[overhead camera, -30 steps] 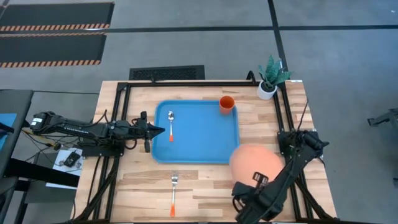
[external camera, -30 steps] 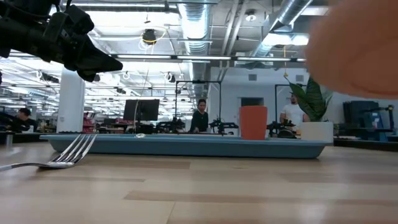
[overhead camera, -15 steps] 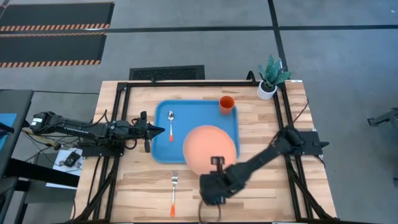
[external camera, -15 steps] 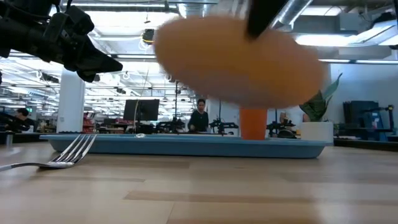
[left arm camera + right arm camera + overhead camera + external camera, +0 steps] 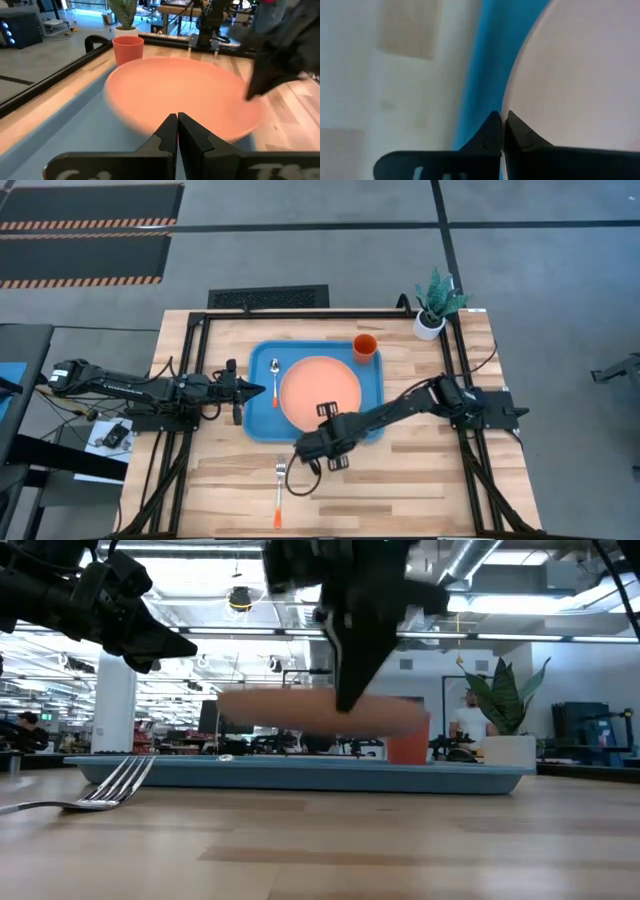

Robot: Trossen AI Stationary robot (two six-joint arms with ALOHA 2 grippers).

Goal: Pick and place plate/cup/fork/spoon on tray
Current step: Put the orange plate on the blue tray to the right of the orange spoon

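Lowering the plate (image 5: 320, 391) flat onto the tray (image 5: 262, 425) is what remains; it is held above the tray by its near rim, pinched in the right gripper (image 5: 326, 412). Cup (image 5: 365, 346) and spoon (image 5: 275, 379) should be cleared. Left gripper (image 5: 259, 390) is closed, empty.

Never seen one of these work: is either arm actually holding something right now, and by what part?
Yes: the right gripper holds the plate by its near rim, just above the tray. The left gripper holds nothing.
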